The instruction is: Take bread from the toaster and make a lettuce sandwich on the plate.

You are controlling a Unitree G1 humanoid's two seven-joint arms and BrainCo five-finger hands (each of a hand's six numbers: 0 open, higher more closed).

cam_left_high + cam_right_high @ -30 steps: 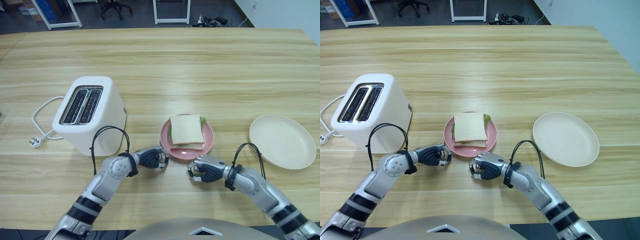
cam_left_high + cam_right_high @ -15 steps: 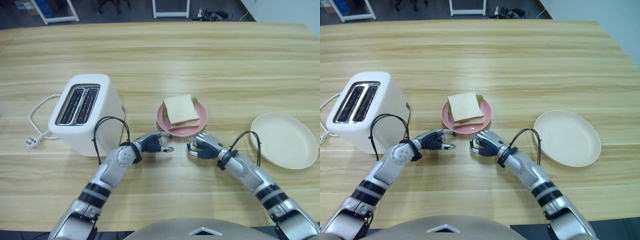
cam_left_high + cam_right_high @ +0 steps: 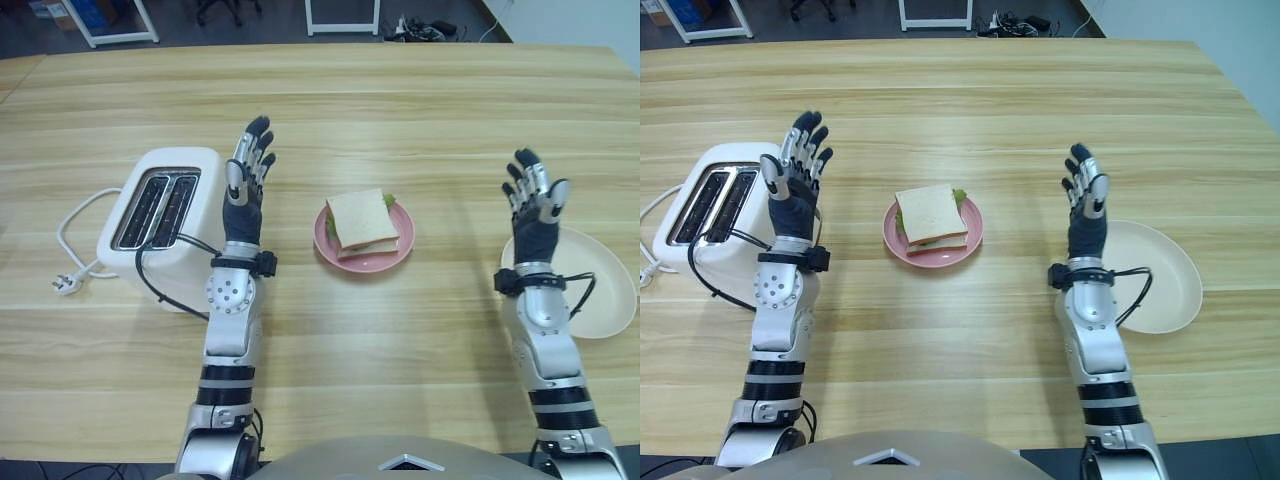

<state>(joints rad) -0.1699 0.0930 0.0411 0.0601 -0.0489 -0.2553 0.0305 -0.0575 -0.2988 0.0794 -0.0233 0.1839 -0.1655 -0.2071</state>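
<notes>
Pink round plate holds the white-bread lettuce sandwich, beside the white two-slot toaster. Both hands, earlier curled low by the plate, now stand raised with fingers spread and empty: left hand beside the toaster, right hand by the cream round plate.

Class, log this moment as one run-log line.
left hand: open, raised | right hand: open, raised | sandwich: on pink plate | toaster: no bread protruding
</notes>
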